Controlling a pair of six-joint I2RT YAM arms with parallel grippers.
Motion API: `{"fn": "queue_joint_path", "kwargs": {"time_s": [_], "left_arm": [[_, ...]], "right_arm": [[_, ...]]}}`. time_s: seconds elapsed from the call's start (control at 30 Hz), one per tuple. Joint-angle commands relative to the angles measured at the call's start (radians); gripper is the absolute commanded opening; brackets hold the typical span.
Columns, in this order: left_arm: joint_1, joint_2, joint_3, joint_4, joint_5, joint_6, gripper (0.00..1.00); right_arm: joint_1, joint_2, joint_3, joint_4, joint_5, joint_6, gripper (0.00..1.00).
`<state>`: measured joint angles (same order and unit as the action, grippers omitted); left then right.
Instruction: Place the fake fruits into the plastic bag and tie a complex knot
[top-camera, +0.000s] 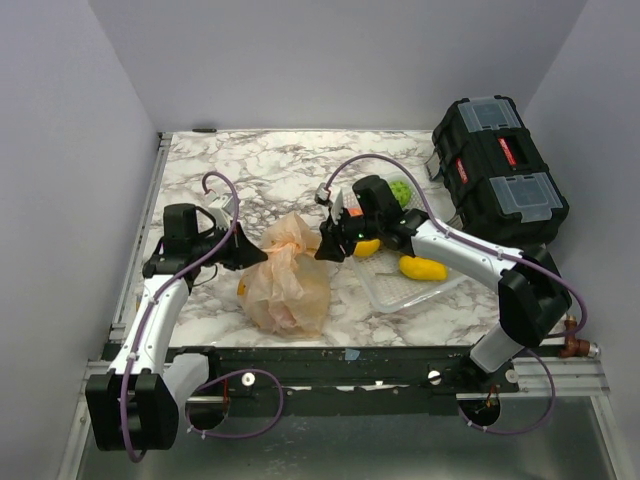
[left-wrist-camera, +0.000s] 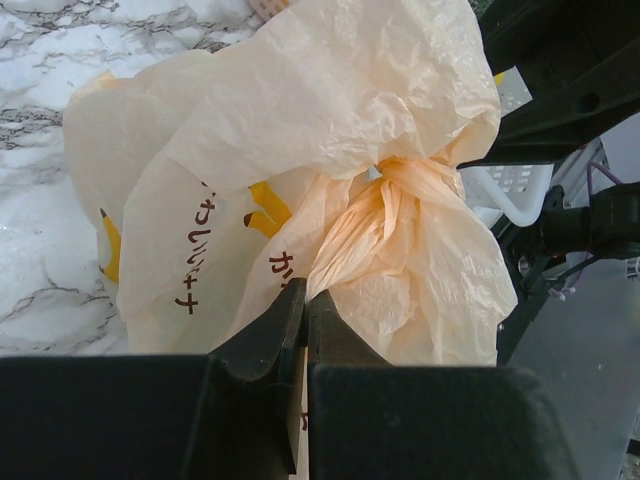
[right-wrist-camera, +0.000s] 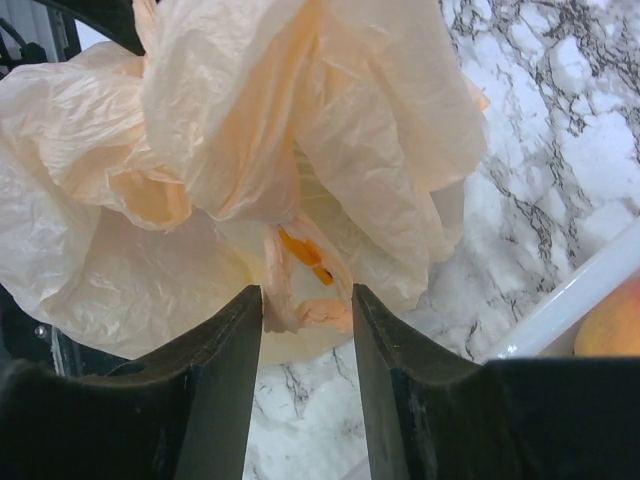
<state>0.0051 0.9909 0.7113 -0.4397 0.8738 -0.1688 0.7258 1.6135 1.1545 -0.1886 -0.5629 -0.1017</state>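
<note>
The pale-orange plastic bag (top-camera: 287, 282) lies bulging on the marble between my two arms, and something yellow shows through its left side. Its handle strips are twisted into a knot (left-wrist-camera: 405, 185) at the neck. My left gripper (left-wrist-camera: 304, 292) is shut on a strip of the bag just below the knot; in the top view this gripper (top-camera: 256, 250) sits at the bag's upper left. My right gripper (right-wrist-camera: 306, 298) is open at the bag's upper right (top-camera: 322, 243). A loose end of handle strip (right-wrist-camera: 335, 312) hangs between its fingers without being pinched. Yellow fake fruits (top-camera: 423, 268) lie in the basket.
A white lattice basket (top-camera: 385, 290) sits right of the bag, under the right arm, with another yellow fruit (top-camera: 366, 247) and a green one (top-camera: 400, 188) in it. A black toolbox (top-camera: 500, 170) stands at the back right. Walls close in the table's back and sides.
</note>
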Motion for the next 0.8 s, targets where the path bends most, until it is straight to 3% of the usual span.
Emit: {"fn": "queue_joint_path", "kwargs": {"time_s": [0.0, 0.2, 0.3, 0.43, 0.57, 0.77], "left_arm": [[-0.002, 0.013, -0.004, 0.062, 0.038, -0.04, 0.0], [-0.002, 0.021, 0.009, 0.061, 0.039, -0.035, 0.0], [-0.002, 0.021, 0.008, 0.057, 0.037, -0.034, 0.0], [-0.002, 0.018, 0.012, 0.054, 0.037, -0.03, 0.0], [-0.002, 0.014, 0.016, 0.04, 0.035, -0.019, 0.0], [0.033, 0.002, 0.034, 0.011, 0.031, -0.006, 0.0]], "right_arm": [[0.004, 0.004, 0.007, 0.035, -0.042, -0.032, 0.47], [0.032, 0.041, 0.008, 0.089, -0.021, -0.046, 0.49], [0.052, 0.06, 0.005, 0.099, -0.002, -0.057, 0.56], [0.06, 0.075, -0.013, 0.122, 0.045, -0.064, 0.54], [0.06, 0.069, -0.034, 0.122, 0.078, -0.078, 0.37], [0.058, 0.049, -0.056, 0.053, 0.139, -0.12, 0.01]]}}
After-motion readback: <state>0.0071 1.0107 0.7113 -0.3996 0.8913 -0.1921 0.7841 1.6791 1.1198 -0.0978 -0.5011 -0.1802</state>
